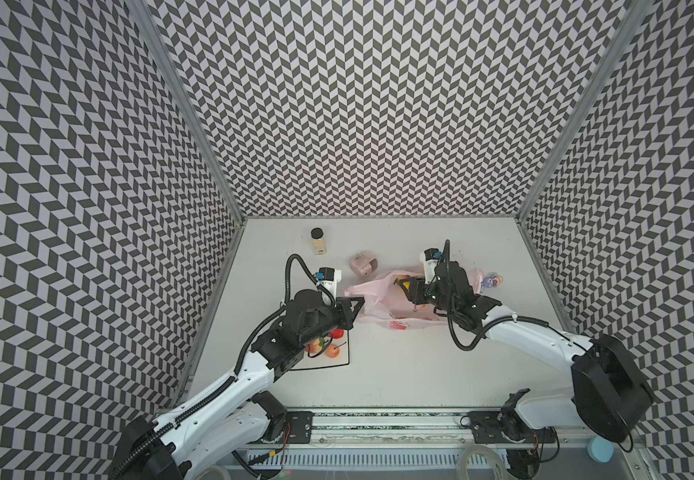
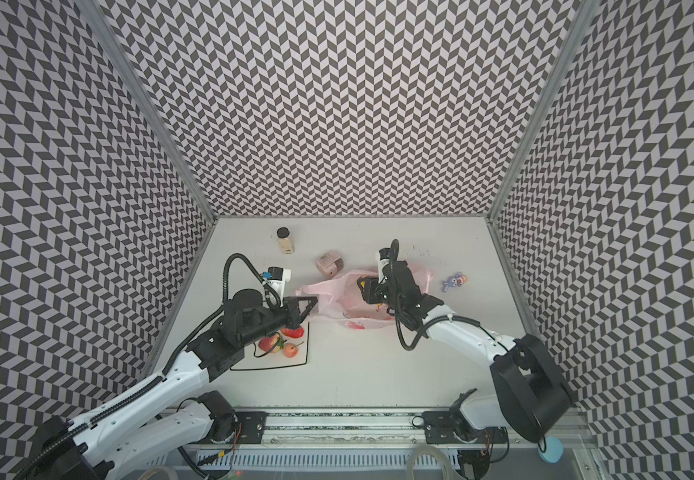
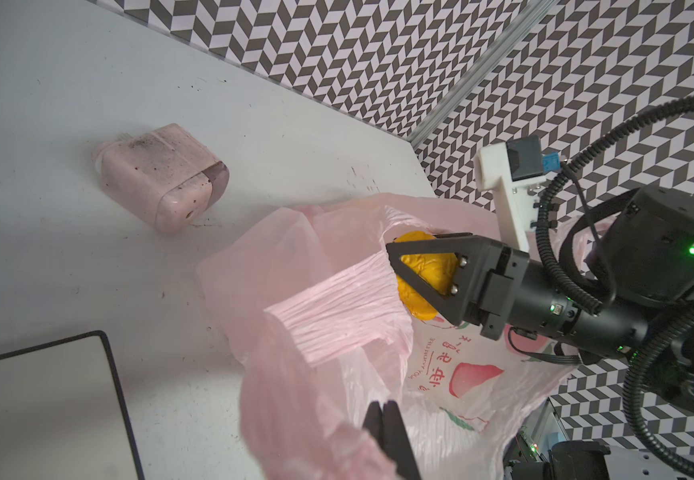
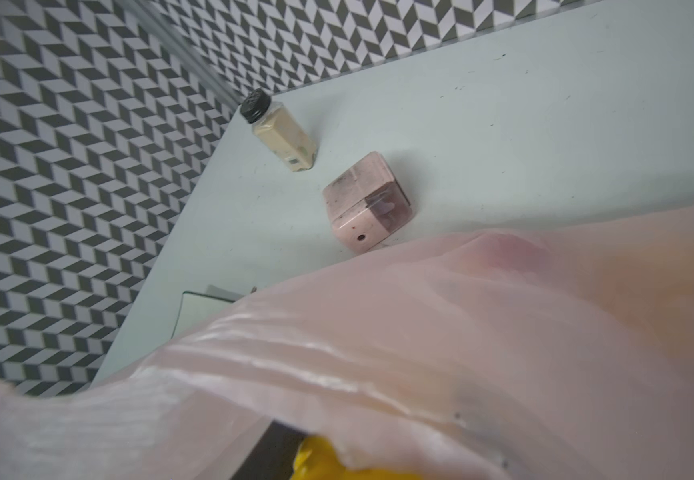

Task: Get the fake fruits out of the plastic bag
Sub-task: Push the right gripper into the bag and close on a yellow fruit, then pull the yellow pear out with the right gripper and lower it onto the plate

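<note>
While left claw point(image 3: 382, 411) is clenched on the rim of the plastic bag point(image 3: 337, 320) lying mid-surface point(image 1: 399, 374), right claw point(image 3: 403, 266) grasps a yellow fake fruit point(image 3: 426, 266) at the bag mouth, so extraction is in hand; next, probably: lift clear of film, carry to plate point(image 2: 307, 349).

The only print large enough to make out is on the plastic bag point(image 3: 337, 328), mid-counter. On its near side panel, in the left wrist view, red lettering point(image 3: 440, 361) stands beside a red peach picture point(image 3: 472, 376). It is a few Chinese-style characters with an underlined row of small Latin capitals, turned sideways. Only a closing "YOU" looks readable, and not with certainty. The bottle point(image 4: 285, 137) at the far left of the counter carries a small dark mark low on its side, too small to read.
</note>
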`<state>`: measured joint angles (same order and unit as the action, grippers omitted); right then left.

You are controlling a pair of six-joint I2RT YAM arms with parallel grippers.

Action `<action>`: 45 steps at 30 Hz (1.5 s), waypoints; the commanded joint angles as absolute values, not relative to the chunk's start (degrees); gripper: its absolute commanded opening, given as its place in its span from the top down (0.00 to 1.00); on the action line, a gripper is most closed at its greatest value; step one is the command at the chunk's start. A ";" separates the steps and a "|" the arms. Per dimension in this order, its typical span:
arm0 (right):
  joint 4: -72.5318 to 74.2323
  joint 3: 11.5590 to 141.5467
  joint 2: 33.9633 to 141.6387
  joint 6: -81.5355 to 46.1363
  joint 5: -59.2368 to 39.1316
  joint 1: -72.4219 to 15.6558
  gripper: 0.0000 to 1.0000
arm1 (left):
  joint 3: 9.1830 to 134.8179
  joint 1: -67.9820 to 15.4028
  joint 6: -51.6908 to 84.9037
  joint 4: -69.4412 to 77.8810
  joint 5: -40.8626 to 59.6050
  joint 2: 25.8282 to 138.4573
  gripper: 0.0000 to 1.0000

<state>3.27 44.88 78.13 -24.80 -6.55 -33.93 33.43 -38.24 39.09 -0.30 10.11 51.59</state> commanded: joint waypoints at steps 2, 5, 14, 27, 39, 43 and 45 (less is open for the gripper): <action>7.85 42.60 73.89 -19.59 -19.23 -33.66 0.73 | 33.80 -38.49 38.87 2.16 7.82 52.40 1.00; 9.04 41.24 71.89 -16.18 -24.28 -33.75 0.73 | 34.62 -38.31 38.30 3.36 6.40 54.44 1.00; 7.95 40.88 66.93 -3.09 -32.86 -33.82 0.73 | 41.01 -35.61 36.18 6.43 7.49 64.59 1.00; 28.28 41.14 65.17 -4.98 -28.85 -34.60 0.73 | 41.91 -33.12 34.79 8.79 12.39 68.91 1.00; 19.53 42.87 66.36 7.25 -16.67 -58.54 0.73 | 48.37 -21.51 28.16 7.21 21.43 73.12 1.00; 22.32 46.18 75.76 7.75 -8.84 -64.68 0.73 | 50.87 -19.01 26.09 6.45 24.24 75.22 1.00; 24.14 48.59 81.14 8.31 -5.12 -66.11 0.73 | 51.99 -17.95 25.17 5.90 25.94 76.29 1.00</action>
